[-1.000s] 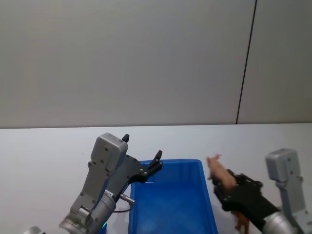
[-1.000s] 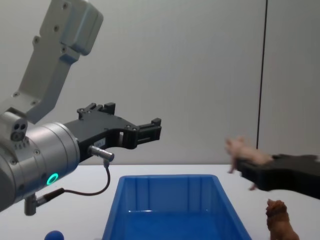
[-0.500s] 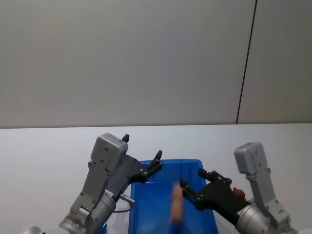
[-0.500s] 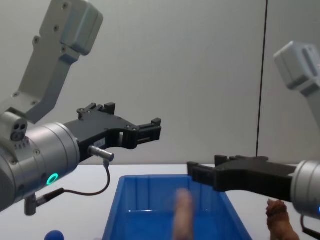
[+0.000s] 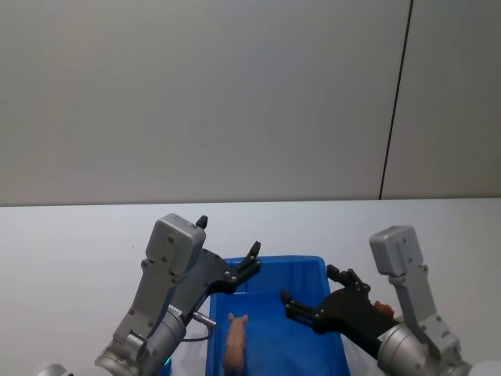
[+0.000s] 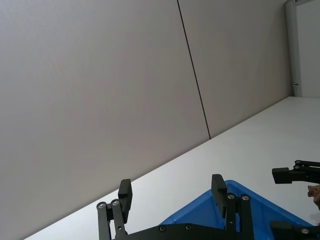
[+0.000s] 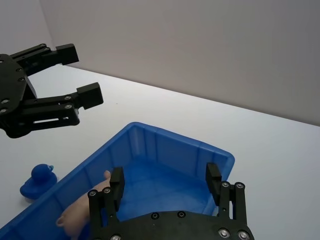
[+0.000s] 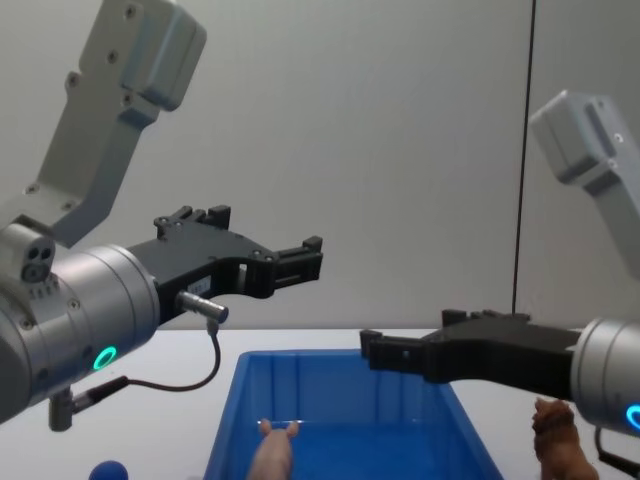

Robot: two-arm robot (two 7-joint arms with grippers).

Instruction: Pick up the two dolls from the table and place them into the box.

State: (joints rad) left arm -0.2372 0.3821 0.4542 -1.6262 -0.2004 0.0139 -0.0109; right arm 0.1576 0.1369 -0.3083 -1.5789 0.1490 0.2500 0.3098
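**White table (image 5: 70, 251): pink doll (image 5: 235, 342) in the box (image 5: 290, 270), brown doll (image 8: 560, 450) outside it**

White tabletop runs from the robot's body out to a plain grey wall (image 5: 196, 94), and the blue box sits in the middle of it, between the two arms.

Nearest the robot, the pink doll lies inside the box. It is below both pairs of jaws, short of their tips, and closer to the left gripper's side. From the right wrist it shows against the box wall on that side, touching no finger.

A small blue duck (image 7: 36, 181) sits on the table just outside that same wall, under the left arm and well back from its jaws.

The brown doll stands upright on the table outside the box's other long wall. It is behind the right gripper's jaws, beside that arm's wrist, and nothing grips it.

The right gripper (image 5: 309, 285) hangs over the box's right half, pointing inward across it. Its jaws are spread wide and hold nothing.

The left gripper (image 5: 228, 236) is raised above the box's far left corner, pointing across toward the right one. Its jaws also stand wide apart and empty, and they sit higher than the right gripper's. The two sets of tips are near each other but apart.

Beyond both grippers comes the box's far wall, then bare table. On the wall behind, a dark vertical seam (image 5: 395, 102) runs to the right of the right jaws.
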